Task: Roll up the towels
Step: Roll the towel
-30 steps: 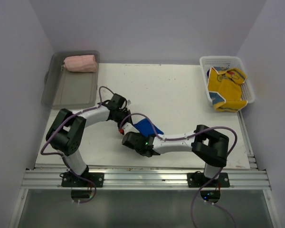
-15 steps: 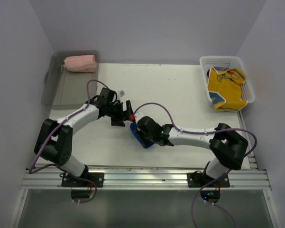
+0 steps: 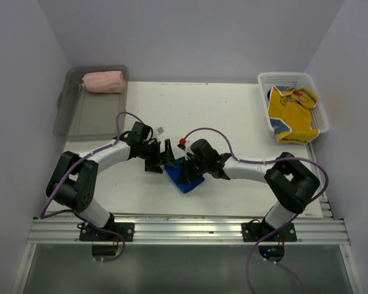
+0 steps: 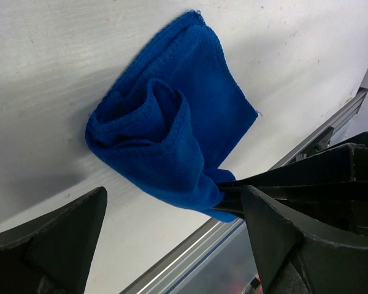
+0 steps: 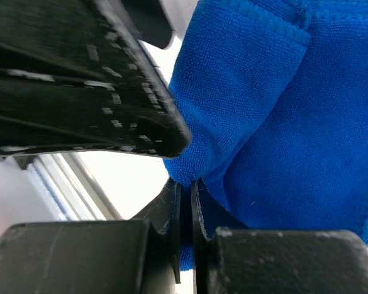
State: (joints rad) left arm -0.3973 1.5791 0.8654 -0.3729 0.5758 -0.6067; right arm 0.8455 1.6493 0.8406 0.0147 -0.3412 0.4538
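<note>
**Blue towel half-rolled, pinched by the right tool**

My right tool (image 5: 185, 202) is clamped tight on a corner of the blue towel (image 4: 165, 135); its two fingers meet with only terry cloth between them. My left tool (image 3: 161, 157) stands wide open with nothing in it. Its fingers sit on either side of the towel's line without touching it.

The towel lies on the bench (image 3: 233, 122) directly ahead of the left tool. It is a loose, partly wound roll, and its spiral end faces that tool's camera. From above, its long axis runs diagonally from the left tool's fingertips past the right tool.

The pink towel (image 3: 104, 81) is rolled, its length lying crosswise in the grey tray (image 3: 80, 119), well beyond the left tool. The yellow towel (image 3: 292, 113) lies crumpled in the white basket (image 3: 264, 79), well away from the right tool.
</note>
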